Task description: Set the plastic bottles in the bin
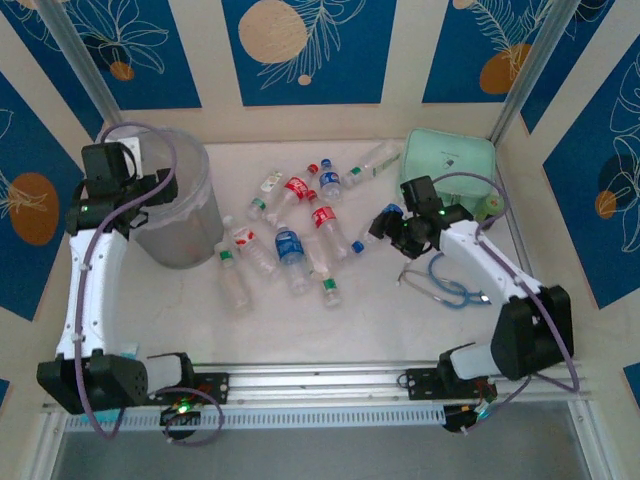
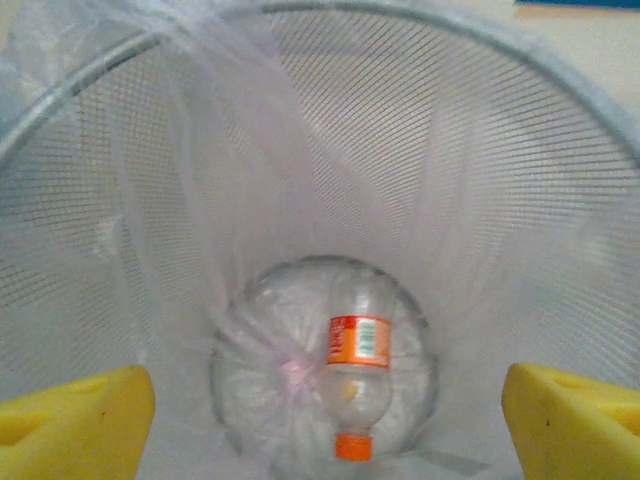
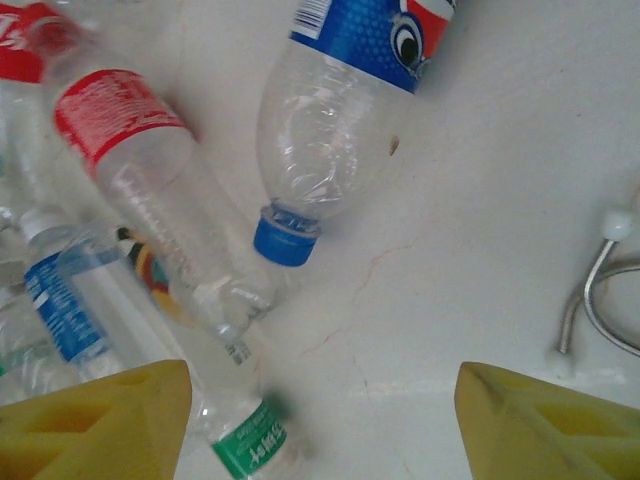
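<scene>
Toward the near right of the table (image 1: 330,335), a stethoscope (image 1: 445,285) is seen lying flat. Just beyond it and to the left, the right claw (image 3: 322,420) is held spread above the table, with nothing pinched. A blue-capped bottle (image 3: 320,130) and a green-labelled bottle (image 3: 245,440) are seen lying below it. More plastic bottles (image 1: 290,245) are scattered on their sides across the middle of the table. Beside the left edge, toward the far left corner, the bin (image 1: 190,235) is stood upright. The left claw (image 2: 325,425) is held spread and empty over its mouth, and an orange-capped bottle (image 2: 358,385) is seen lying on its bottom. A mint green case (image 1: 450,165) is set in the far right corner.
</scene>
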Robot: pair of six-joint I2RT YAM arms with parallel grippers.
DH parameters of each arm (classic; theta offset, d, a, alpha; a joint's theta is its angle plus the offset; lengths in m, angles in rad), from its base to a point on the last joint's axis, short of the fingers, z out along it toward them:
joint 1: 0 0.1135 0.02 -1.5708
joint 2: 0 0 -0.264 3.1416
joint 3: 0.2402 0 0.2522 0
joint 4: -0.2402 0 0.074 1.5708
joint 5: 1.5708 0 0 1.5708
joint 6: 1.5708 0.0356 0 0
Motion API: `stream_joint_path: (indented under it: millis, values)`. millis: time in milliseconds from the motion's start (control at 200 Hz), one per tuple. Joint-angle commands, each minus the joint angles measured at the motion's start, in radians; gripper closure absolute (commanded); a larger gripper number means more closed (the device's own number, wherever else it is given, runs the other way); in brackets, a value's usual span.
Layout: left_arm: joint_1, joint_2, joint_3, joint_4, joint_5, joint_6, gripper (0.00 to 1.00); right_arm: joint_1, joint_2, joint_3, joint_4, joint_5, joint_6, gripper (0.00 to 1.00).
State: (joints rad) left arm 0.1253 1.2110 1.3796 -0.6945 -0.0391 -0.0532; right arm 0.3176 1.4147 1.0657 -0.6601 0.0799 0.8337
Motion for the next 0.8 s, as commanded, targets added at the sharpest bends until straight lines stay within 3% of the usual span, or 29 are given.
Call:
stream_joint_path:
  millis: [0,170,375,615,795]
  values:
    - [0.008,-0.034,-0.035,0.110,0.159,-0.066,0.12,0.014,0.070,0.044,0.048,0.021,0.093,0.26]
    - [0.007,-0.039,-0.057,0.159,0.268,-0.103,0.14,0.012,0.210,0.114,0.062,0.063,0.117,0.17]
    - [0.008,-0.078,-0.097,0.228,0.330,-0.143,0.17,0.027,0.325,0.157,0.123,0.050,0.167,0.19]
    - [0.008,-0.091,-0.106,0.231,0.326,-0.139,0.18,0.022,0.442,0.226,0.092,0.088,0.173,0.14]
    - [0.008,-0.090,-0.111,0.240,0.338,-0.145,0.18,0.014,0.472,0.219,0.106,0.057,0.192,0.20]
